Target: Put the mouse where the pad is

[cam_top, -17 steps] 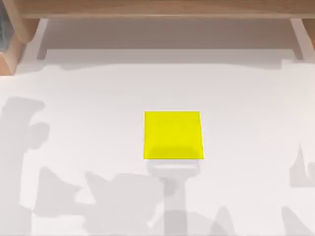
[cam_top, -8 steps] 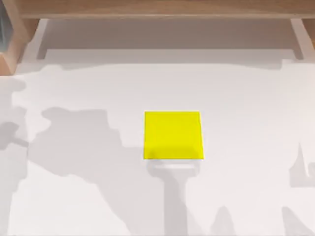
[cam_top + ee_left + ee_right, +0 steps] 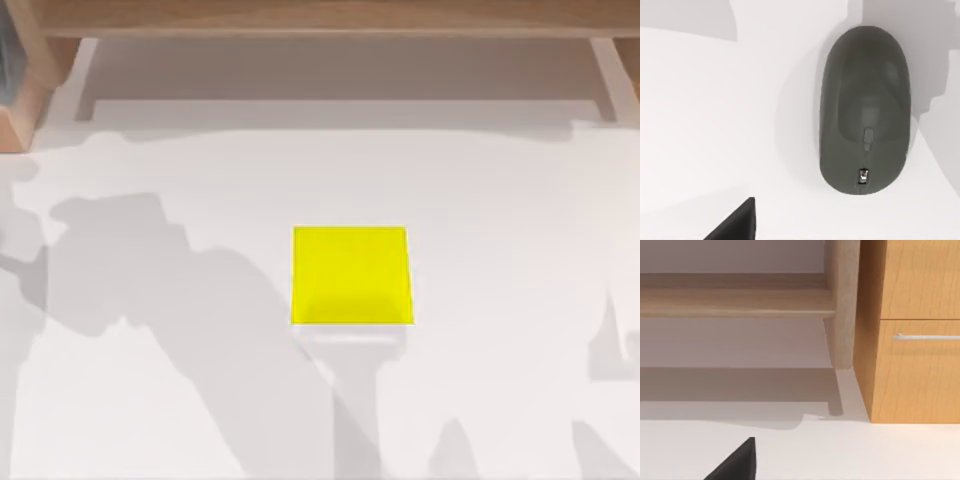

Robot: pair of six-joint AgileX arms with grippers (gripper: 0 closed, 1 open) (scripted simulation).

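White table (image 3: 500, 250) bears pad (image 3: 351, 275), mouse (image 3: 865, 110).

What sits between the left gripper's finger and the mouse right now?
Nothing: in the left wrist view, only bare white table lies between the dark finger at the frame's edge and the mouse, which lies flat on the surface.
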